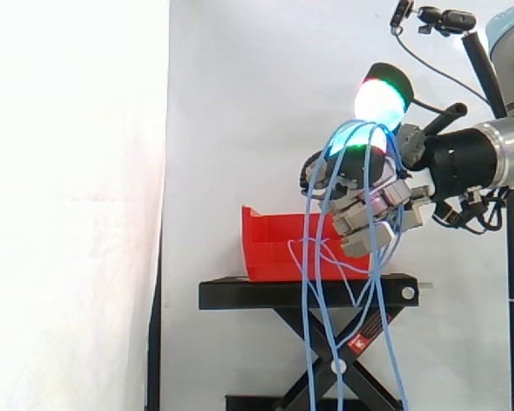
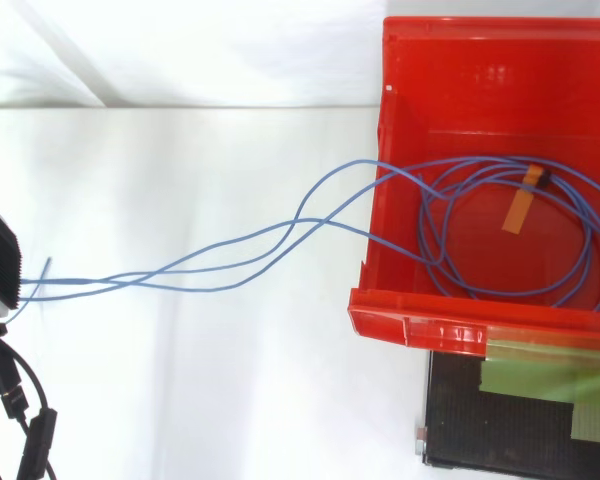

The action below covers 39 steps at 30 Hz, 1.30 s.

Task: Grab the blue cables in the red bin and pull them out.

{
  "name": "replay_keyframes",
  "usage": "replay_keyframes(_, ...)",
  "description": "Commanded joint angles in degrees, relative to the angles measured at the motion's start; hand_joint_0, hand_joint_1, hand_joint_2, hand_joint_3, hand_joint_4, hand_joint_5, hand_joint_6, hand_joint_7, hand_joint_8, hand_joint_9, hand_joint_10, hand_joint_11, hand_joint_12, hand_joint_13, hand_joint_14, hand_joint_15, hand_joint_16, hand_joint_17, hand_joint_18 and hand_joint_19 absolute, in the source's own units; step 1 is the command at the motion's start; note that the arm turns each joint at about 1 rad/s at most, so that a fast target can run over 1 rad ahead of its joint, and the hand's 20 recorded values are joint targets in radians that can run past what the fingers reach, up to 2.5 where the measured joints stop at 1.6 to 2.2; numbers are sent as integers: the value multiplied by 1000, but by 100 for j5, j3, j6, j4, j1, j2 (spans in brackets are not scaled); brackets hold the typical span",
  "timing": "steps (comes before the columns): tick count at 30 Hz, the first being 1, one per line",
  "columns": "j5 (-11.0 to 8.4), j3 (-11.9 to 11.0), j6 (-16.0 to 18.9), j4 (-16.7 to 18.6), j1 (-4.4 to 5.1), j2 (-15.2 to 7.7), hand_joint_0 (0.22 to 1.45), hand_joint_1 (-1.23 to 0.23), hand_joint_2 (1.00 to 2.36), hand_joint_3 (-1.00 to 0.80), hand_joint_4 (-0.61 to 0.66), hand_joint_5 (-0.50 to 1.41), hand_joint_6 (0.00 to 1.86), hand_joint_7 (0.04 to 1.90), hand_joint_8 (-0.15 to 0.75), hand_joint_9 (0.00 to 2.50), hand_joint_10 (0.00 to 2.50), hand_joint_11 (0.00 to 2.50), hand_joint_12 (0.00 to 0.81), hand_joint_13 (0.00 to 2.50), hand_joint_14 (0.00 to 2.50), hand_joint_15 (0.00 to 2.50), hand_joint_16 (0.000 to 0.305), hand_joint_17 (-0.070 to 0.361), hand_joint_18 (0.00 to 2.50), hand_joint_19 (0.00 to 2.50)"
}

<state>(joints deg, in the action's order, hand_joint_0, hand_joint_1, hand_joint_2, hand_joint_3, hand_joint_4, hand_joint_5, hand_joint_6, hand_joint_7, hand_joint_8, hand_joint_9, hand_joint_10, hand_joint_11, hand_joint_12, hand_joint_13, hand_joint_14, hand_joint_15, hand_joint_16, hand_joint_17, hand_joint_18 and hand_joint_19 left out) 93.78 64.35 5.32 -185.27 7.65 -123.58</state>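
The blue cables are looped over my hand, which is raised above and to the right of the red bin. My fingers are curled round the bundle, with glowing lights above them. Long strands hang from the hand down past the stand. In the top view the blue cables run from the left edge across the white surface, over the wall of the red bin, and end in a loose coil on the bin's floor. An orange tape tag binds that coil.
The bin sits on a black scissor stand, whose top shows beside the bin. A white curtain hangs behind. A camera mount on a black pole stands at the upper right.
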Motion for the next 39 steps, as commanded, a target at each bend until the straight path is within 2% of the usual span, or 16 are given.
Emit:
replay_keyframes(1, 0, -2, 0, 0, 0, 0, 814, -995, 1004, -897, 216, 552, 857, 464, 275, 696, 1239, 1164, 341, 795, 1429, 1075, 42, 95, 759, 1222)
replay_keyframes(10, 9, -2, 0, 0, 0, 0, 806, -1005, 1003, -911, 226, 581, 681, 526, 271, 689, 1192, 1184, 349, 782, 1411, 1096, 44, 98, 742, 1222)
replay_keyframes(31, 0, 7, 0, 0, 9, 0, 816, -1023, 1003, -925, 224, 590, 661, 534, 274, 688, 1150, 1201, 339, 783, 1393, 1079, 43, 98, 737, 1215)
replay_keyframes(39, 9, -2, -26, 0, 9, 0, 856, -1041, 1009, -778, 215, 587, 661, 534, 271, 690, 1128, 1210, 335, 785, 1371, 1097, 43, 96, 731, 1217)
